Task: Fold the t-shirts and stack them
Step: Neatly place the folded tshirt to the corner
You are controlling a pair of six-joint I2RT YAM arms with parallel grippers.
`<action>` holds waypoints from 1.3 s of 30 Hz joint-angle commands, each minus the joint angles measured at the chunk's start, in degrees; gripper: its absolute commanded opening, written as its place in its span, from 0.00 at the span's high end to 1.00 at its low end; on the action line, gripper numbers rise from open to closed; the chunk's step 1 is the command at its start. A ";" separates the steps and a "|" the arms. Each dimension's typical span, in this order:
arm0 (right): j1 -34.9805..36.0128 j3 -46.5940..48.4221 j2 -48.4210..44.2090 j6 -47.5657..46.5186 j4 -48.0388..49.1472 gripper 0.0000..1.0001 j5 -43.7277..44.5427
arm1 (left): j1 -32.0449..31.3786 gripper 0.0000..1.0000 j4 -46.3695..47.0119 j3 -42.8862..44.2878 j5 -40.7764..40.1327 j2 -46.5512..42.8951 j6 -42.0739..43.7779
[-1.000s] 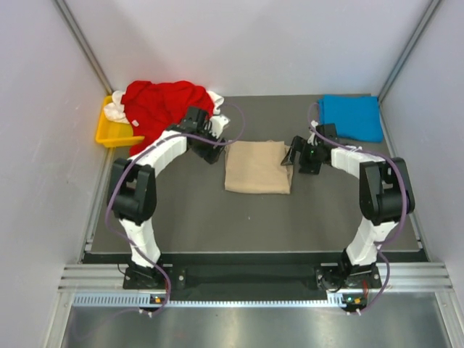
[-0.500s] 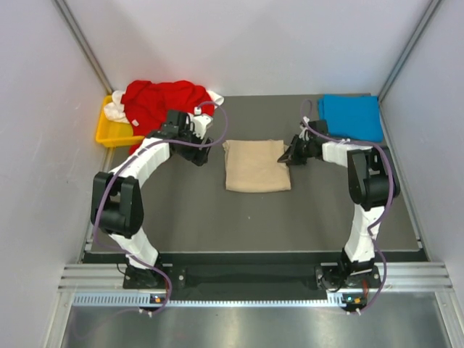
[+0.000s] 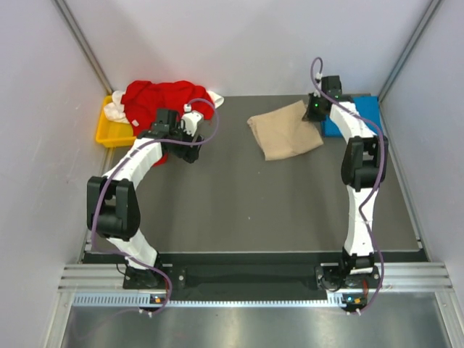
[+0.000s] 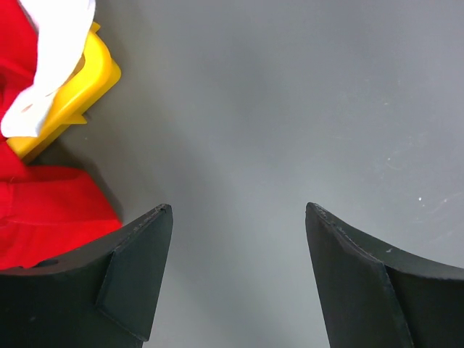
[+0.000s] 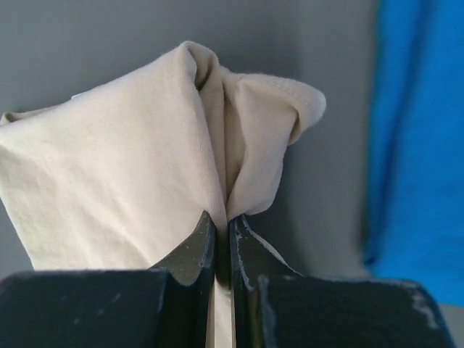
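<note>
- Cloth item, beige t-shirt [image 3: 285,132]: folded, soft and light. Judged limp enough to sag and lose its folds if carried by a single point. Not fragile.
- Hold: right tool [image 5: 223,232] is pinched on a gathered side edge of it, jaws all but meeting, with fabric bunched above the tips in the wrist view. A grip through all layers at a folded edge would, in my judgement, move the bundle as one piece.
- Position: right of centre in the upper part of the overhead view, trailing left and downward from the tool across the tabletop [image 3: 232,210]. How much of it is lifted cannot be told.
- Blue t-shirt [image 3: 368,109]: flat at the upper right corner, just beside the right tool. Probably the place for stacking.
- Left tool [image 4: 239,214]: jaws wide, holding nothing, over bare tabletop and close to the red t-shirt [image 4: 43,217].
- Red t-shirt and white t-shirt [image 4: 51,43]: crumpled heap at the upper left, lying over the yellow tray [image 4: 80,94]. Not yet folded.
</note>
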 commanded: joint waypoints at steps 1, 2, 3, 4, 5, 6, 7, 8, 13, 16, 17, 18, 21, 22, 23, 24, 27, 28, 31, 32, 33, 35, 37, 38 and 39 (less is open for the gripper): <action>-2.49 11.41 2.97 -4.90 -5.75 1.00 9.83 | 0.36 0.21 2.17 2.56 -1.10 0.36 1.26; -2.67 14.65 3.23 -5.60 -6.28 1.00 10.62 | 0.36 0.22 2.17 2.73 -1.19 0.89 1.35; -3.10 15.99 3.32 -6.04 -6.46 1.00 13.33 | 0.36 0.22 2.17 2.73 -1.19 1.07 1.35; -3.37 16.96 3.06 -6.74 -6.46 1.00 14.75 | 0.44 0.22 2.34 2.65 -1.37 1.24 1.44; -3.46 18.27 2.71 -8.32 -6.11 1.00 15.98 | 0.36 0.22 2.43 2.56 -1.28 1.42 1.52; -3.72 18.64 2.19 -9.20 -5.76 1.00 18.52 | 0.44 0.22 2.61 2.47 -1.63 1.68 1.70; -3.98 19.16 1.92 -10.00 -5.32 1.00 19.41 | 0.44 0.22 2.70 2.38 -1.72 1.95 1.70; -4.25 20.21 1.92 -11.05 -4.79 1.00 20.55 | 0.44 0.22 2.78 2.47 -1.72 2.12 1.70; -7.24 23.65 1.48 -12.72 -5.49 1.00 20.56 | 0.44 0.22 2.70 2.73 -1.81 2.83 1.61; -8.29 23.65 0.43 -14.92 -5.32 1.00 19.07 | 0.53 0.22 2.70 2.56 -1.72 2.74 1.61; -8.90 24.08 0.16 -15.10 -5.49 1.00 19.16 | 0.53 0.22 2.70 2.56 -1.72 2.83 1.70; -9.26 24.52 -0.01 -15.36 -5.93 1.00 19.16 | 0.45 0.22 2.61 2.73 -1.81 2.83 1.70; -10.40 27.34 -0.45 -16.24 -9.35 1.00 17.67 | 0.53 0.22 2.17 2.73 -1.63 2.92 1.61; -10.75 27.25 -0.89 -16.85 -10.14 1.00 17.05 | 0.53 0.22 2.08 2.91 -1.80 2.83 1.70; -11.27 27.25 -1.68 -17.03 -10.59 1.00 17.05 | 0.53 0.22 2.08 2.91 -1.98 2.74 1.79; -11.54 27.25 -2.03 -17.30 -10.76 1.00 17.05 | 0.45 0.22 1.91 3.08 -1.98 2.91 1.87; -12.68 27.25 -3.53 -18.00 -11.21 1.00 15.74 | 0.53 0.22 1.47 3.44 -1.98 3.00 1.96; -13.12 27.43 -3.53 -18.09 -10.94 1.00 15.03 | 0.53 0.22 1.38 3.52 -2.07 3.09 1.88; -14.62 27.60 -3.01 -18.53 -9.54 1.00 13.71 | 0.53 0.22 1.12 3.79 -2.07 3.18 1.87; -15.49 27.60 -2.22 -18.70 -9.19 1.00 12.93 | 0.53 0.22 1.12 4.05 -1.98 3.27 1.79; -15.93 27.60 -1.78 -19.05 -8.84 1.00 12.57 | 0.45 0.22 0.94 4.05 -1.98 3.27 1.79; -17.07 28.13 -0.02 -19.41 -7.87 1.00 12.39 | 0.53 0.22 0.24 4.58 -1.90 3.53 1.79; -17.96 28.13 1.47 -19.41 -5.86 1.00 12.30 | 0.45 0.22 -0.11 4.84 -1.89 3.71 1.79; -18.66 28.13 1.91 -19.50 -5.15 1.00 12.30 | 0.53 0.22 -0.20 5.02 -1.98 3.79 1.87; -18.84 28.31 2.35 -20.02 -3.84 1.00 12.30 | 0.53 0.22 -0.20 5.11 -2.16 3.88 1.79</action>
